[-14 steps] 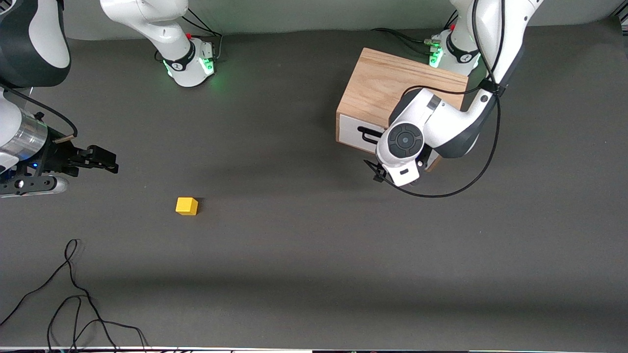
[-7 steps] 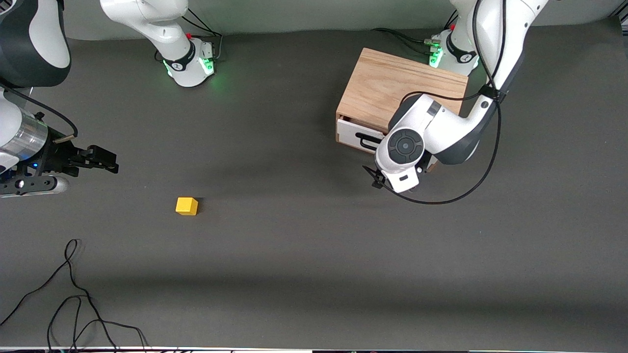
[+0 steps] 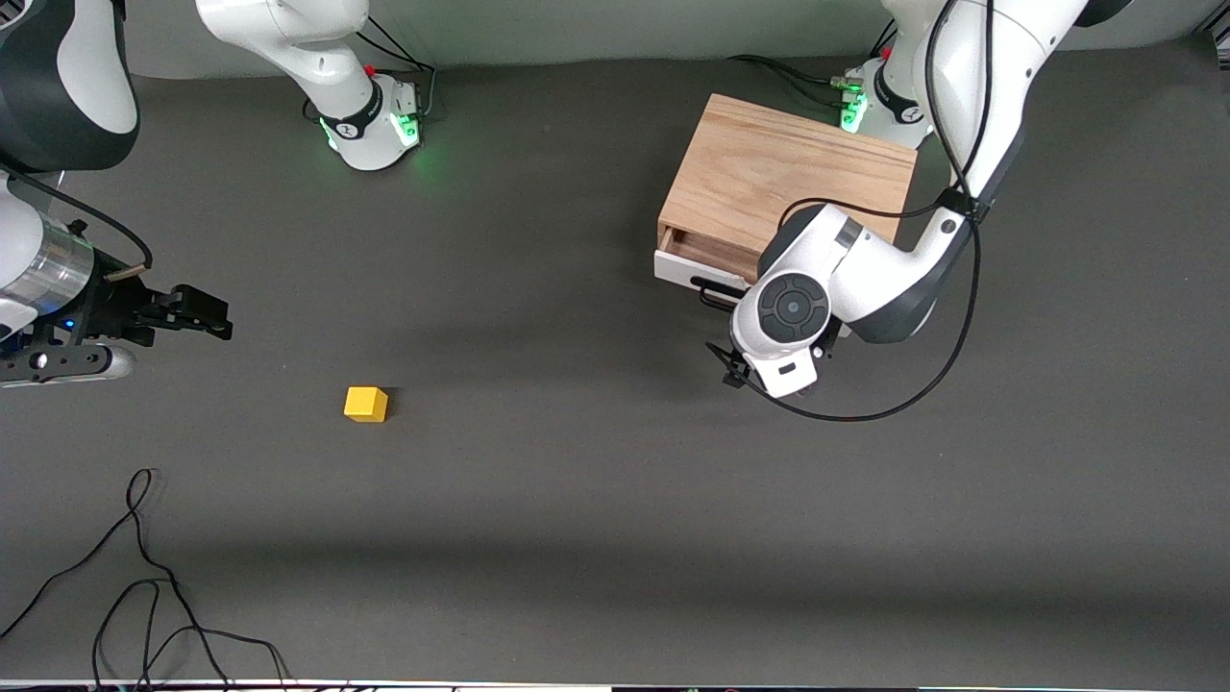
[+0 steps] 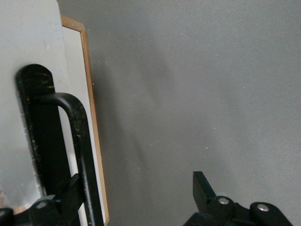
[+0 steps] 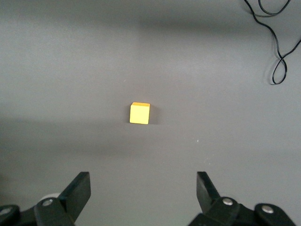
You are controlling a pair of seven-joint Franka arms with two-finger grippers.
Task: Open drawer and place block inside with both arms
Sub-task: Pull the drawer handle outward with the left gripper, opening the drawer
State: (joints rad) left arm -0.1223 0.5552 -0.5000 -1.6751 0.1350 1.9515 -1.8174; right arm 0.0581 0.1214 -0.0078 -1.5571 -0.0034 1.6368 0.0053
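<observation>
The left gripper [image 4: 136, 197] stood wide open, one finger [image 4: 70, 188] hooked by the handle [image 4: 77, 141] of the drawer [image 3: 697, 259], slightly out of the box [image 3: 783, 178]; the right gripper [image 5: 141, 193] waited open over bare table [image 3: 577, 481], the block [image 3: 366, 404] well apart from the drawer.

The right end effector [image 5: 141, 193] hangs over the grey worktop [image 5: 56, 70] with its two black fingers [image 5: 77, 190] spread wide apart, nothing between them. The yellow block [image 5: 139, 113] sits on the worktop, clear of both fingers. A black cable [image 5: 275, 44] lies looped on the worktop, well apart from the block.
</observation>
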